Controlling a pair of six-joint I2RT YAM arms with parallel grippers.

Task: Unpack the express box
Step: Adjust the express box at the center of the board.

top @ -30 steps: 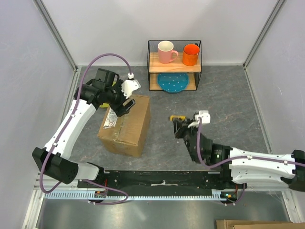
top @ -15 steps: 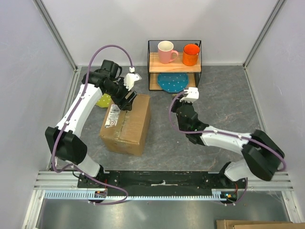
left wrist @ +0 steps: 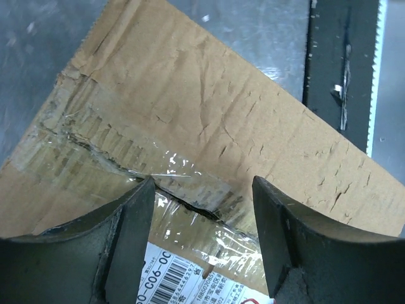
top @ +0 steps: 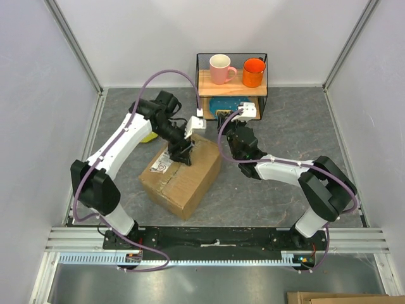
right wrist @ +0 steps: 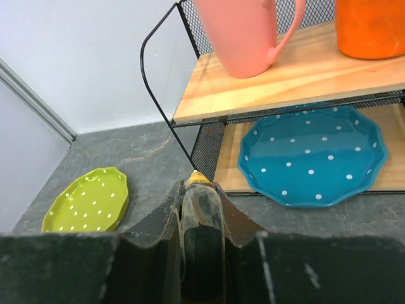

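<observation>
Express box [top: 183,183]: on the table, centre-left, directly below the nearer left gripper [left wrist: 201,190], whose spread jaws hang over the taped seam [left wrist: 190,209] slanting between them; right gripper [right wrist: 197,193], beside the box's far corner, pinches a yellow-tipped tool [right wrist: 201,240].

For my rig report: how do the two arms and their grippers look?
Both the left arm and the right arm have white shells, black joints and a purple cable each. The left gripper and the right gripper have broad dark grey fingers.
</observation>
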